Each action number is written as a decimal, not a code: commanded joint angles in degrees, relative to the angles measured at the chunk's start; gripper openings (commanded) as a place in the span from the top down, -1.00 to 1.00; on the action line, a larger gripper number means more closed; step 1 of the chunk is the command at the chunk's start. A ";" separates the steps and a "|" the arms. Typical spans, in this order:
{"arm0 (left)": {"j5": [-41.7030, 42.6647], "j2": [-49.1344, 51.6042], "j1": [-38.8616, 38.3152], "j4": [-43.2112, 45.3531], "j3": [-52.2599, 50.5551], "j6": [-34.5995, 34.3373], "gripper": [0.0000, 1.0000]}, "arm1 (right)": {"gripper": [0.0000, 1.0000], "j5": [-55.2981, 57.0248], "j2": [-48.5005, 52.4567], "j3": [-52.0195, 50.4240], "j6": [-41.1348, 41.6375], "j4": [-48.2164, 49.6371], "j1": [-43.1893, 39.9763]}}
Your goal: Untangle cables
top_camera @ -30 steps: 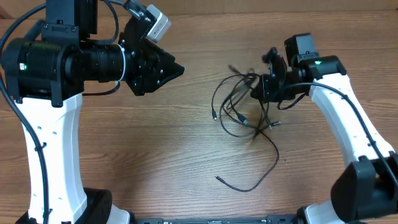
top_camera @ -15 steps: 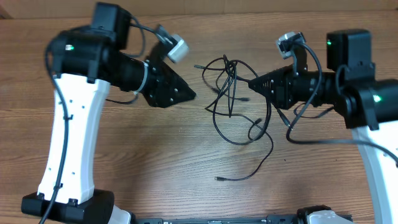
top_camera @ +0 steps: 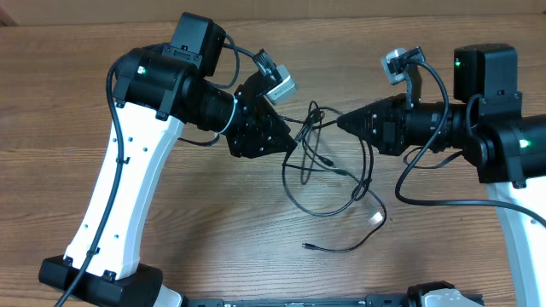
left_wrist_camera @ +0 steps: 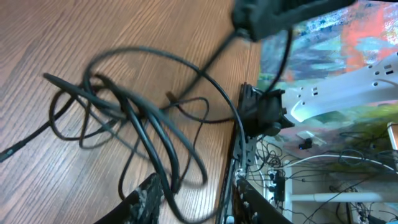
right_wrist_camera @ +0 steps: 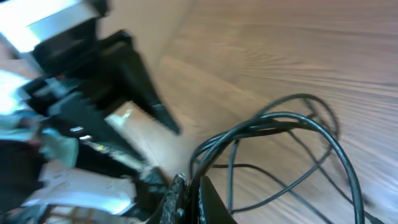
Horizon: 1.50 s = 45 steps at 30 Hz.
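I am in the lifting-apart step: the cables [top_camera: 328, 162] sit as one loose knot just right of the frame's centre in the overhead view, part raised off the tabletop [top_camera: 213, 230], with one long strand trailing down towards the lower middle and a small plug end [top_camera: 375, 219] lying beside it

My right tool [top_camera: 343, 122] comes in from the right of the frame with its jaws pressed together on a couple of strands; in its own wrist view the cords [right_wrist_camera: 280, 118] rise straight out from between its closed fingers [right_wrist_camera: 186, 196]

My left tool [top_camera: 290, 139] reaches in from the upper left with its jaws parted and nothing gripped. In its wrist view the tangle [left_wrist_camera: 134, 109] lies just ahead of it, and a strand runs down between the spread fingers [left_wrist_camera: 146, 196]

Next, I judge, the left tool must close on one strand only, one not already held on the right, then the two should draw apart gently so the loops slide open. Grabbing two cords at once, or pulling hard, would likely tighten the knot
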 commanded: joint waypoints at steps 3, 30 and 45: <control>1.42 -0.02 -0.17 0.17 -0.31 1.92 0.27 | 0.92 -7.89 -0.61 1.25 0.92 0.35 0.04; 0.83 7.04 -1.25 -1.92 -1.18 2.27 0.91 | 0.92 -16.68 -0.61 1.25 10.36 16.11 0.02; 0.31 7.13 -1.33 3.50 -11.34 5.53 0.91 | 0.92 -16.70 -0.61 1.27 15.45 27.50 -1.84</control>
